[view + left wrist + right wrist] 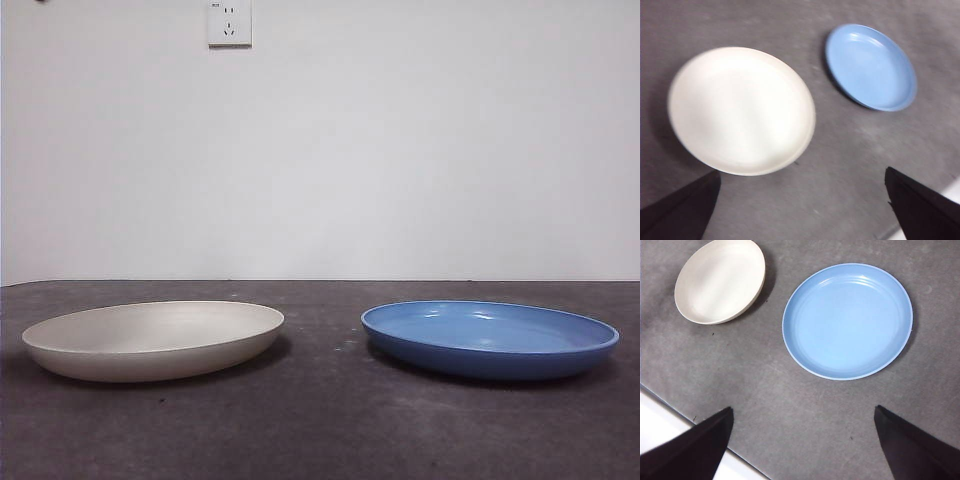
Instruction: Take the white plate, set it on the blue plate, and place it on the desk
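Front view: low, level with the desk [320, 430], facing a white wall with a socket [229, 22]. Wrist views: high, looking down between spread jaws, left above the white plate [741, 111], right above the blue plate [848, 320]. Both plates shared by all three.

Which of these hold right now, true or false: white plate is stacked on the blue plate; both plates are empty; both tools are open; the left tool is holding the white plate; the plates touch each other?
1. The white plate is stacked on the blue plate. False: both rest side by side on the desk.
2. Both plates are empty. True.
3. The left tool and the right tool are open. True: each has its jaws spread wide.
4. The left tool holds the white plate. False: it hangs above the desk, clear of the plate.
5. The plates touch each other. False: bare desk shows between them.
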